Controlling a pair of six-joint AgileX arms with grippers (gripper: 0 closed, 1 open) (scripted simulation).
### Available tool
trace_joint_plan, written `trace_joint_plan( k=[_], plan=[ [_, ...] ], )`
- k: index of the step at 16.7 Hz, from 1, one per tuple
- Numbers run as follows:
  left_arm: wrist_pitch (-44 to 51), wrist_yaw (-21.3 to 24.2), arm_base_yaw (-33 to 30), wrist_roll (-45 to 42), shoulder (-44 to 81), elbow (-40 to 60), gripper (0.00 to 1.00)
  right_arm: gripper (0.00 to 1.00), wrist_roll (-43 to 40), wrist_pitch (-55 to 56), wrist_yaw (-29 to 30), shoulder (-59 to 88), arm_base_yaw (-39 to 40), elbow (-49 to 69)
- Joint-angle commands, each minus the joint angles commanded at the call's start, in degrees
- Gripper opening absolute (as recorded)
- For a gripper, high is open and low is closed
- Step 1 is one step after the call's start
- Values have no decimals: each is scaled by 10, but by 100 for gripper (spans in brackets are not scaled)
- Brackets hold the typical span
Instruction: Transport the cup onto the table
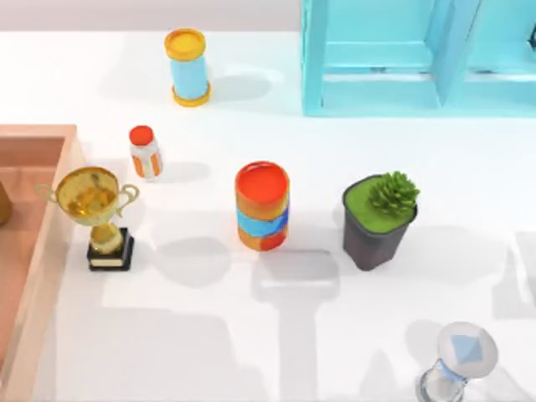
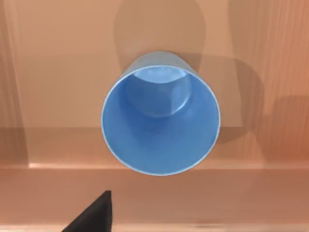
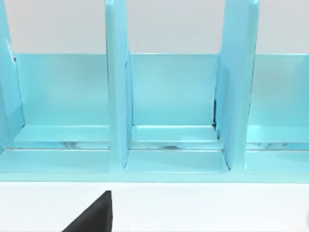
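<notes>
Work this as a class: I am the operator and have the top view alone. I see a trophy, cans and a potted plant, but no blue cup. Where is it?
Observer: The cup stands upright, mouth up, on the floor of the brownish-pink bin, as the left wrist view shows.
Operator: Is anything holding it?
Observer: No. The left tool hangs above it, apart from its rim.
Operator: And the right arm?
Observer: Its wrist view faces the cyan shelf unit, with the right tool over the white table in front of it.
</notes>
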State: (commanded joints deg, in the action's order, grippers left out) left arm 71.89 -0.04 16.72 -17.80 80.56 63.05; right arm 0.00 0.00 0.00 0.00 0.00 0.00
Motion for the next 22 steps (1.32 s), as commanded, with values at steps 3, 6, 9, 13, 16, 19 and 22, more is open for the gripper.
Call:
trace_joint_plan(
  k=[3, 6, 9, 13, 16, 19, 22],
  plan=[
    [4, 0, 1, -1, 4, 4, 100, 100, 0, 0, 0, 0, 0, 0],
    [1, 0, -1, -1, 2, 1, 100, 100, 0, 0, 0, 0, 0, 0],
    [-38, 0, 0, -1, 15, -32, 100, 100, 0, 0, 0, 0, 0, 0],
    [-160, 0, 2, -3, 45, -110, 100, 100, 0, 0, 0, 0, 0, 0],
    [-226, 0, 4, -5, 64, -162, 100, 100, 0, 0, 0, 0, 0, 0],
    [-241, 0, 4, -5, 69, -175, 100, 100, 0, 0, 0, 0, 0, 0],
    [-241, 0, 4, -5, 69, -175, 92, 100, 0, 0, 0, 0, 0, 0]
  ],
)
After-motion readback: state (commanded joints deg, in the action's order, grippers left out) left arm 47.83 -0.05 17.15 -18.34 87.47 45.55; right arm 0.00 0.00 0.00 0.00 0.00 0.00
